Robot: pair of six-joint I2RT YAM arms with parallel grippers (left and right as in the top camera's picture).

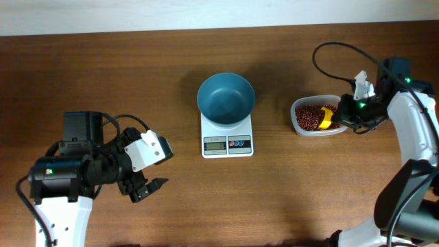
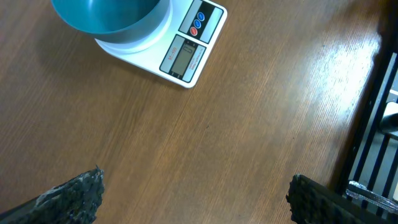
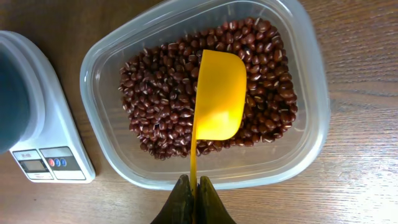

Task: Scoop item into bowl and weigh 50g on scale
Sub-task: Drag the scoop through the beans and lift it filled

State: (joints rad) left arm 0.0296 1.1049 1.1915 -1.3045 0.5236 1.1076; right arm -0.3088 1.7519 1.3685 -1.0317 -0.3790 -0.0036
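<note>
The teal-blue bowl (image 1: 226,97) stands empty on the white scale (image 1: 227,142) at the table's middle; both show in the left wrist view, bowl (image 2: 106,15) and scale (image 2: 186,53). Red-brown beans (image 1: 310,116) fill a clear tub (image 1: 300,129) to the right; they also show in the right wrist view (image 3: 161,93). My right gripper (image 3: 198,186) is shut on the handle of a yellow scoop (image 3: 217,99), whose empty cup lies over the beans. The scoop also shows in the overhead view (image 1: 327,116). My left gripper (image 1: 147,186) is open and empty over bare table at front left.
The tub's rim (image 3: 298,155) lies between my right gripper and the beans. The scale's edge (image 3: 59,155) sits just left of the tub. A dark frame (image 2: 373,124) shows at the right of the left wrist view.
</note>
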